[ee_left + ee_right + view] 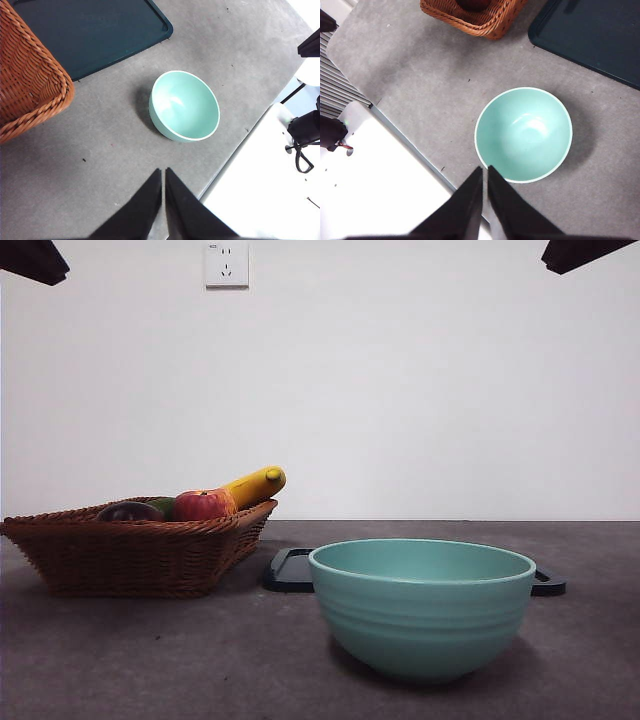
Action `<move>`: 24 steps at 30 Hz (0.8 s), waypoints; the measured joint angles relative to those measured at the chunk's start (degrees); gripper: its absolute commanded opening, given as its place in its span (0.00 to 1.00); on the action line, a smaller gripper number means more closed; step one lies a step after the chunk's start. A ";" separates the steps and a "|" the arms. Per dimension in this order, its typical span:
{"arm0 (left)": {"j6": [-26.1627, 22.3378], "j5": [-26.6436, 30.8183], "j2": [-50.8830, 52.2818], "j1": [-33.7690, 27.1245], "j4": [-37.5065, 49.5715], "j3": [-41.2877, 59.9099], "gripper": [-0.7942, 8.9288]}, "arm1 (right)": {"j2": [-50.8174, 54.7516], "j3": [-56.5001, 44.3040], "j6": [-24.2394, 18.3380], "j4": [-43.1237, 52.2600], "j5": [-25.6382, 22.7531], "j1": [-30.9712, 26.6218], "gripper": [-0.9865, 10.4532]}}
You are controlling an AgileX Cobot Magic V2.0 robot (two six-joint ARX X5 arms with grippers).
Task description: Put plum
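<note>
White wall, grey table (120,660). One dark tray (90,35), one wicker basket (130,550), one empty mint bowl (422,605). In the basket: one banana (255,485), one apple (203,505), one green fruit (164,505), one plum (130,511) near the middle of its near side. Left gripper (163,172) and right gripper (484,171) both clenched, empty, waiting high. Pick not started; next likely calls for opening and descending onto the plum.
</note>
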State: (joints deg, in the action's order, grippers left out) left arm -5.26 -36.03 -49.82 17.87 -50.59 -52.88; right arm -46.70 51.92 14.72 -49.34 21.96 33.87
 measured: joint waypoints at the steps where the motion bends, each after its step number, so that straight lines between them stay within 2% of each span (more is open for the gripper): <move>1: 0.00 0.00 0.00 0.00 0.00 0.00 0.09 | 0.00 0.00 -0.04 0.00 -0.02 0.00 0.09; 8: 0.02 0.00 0.00 0.00 0.20 0.00 0.09 | 0.00 0.00 -0.35 0.00 -0.02 0.00 0.09; 11: -0.42 0.39 0.44 -0.31 3.21 0.00 0.09 | 0.00 0.00 -0.35 0.00 0.00 0.00 0.09; 19: -2.49 12.00 11.17 -8.46 26.38 0.96 0.09 | 0.00 0.00 -0.35 0.00 0.00 0.00 0.09; 24: -3.72 21.11 19.87 -14.38 40.15 8.24 0.09 | 0.00 0.00 -0.35 0.00 0.00 0.00 0.09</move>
State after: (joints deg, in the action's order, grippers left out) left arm -8.97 -14.92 -29.95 3.49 -10.44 -44.64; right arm -46.70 51.92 14.37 -49.34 21.96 33.87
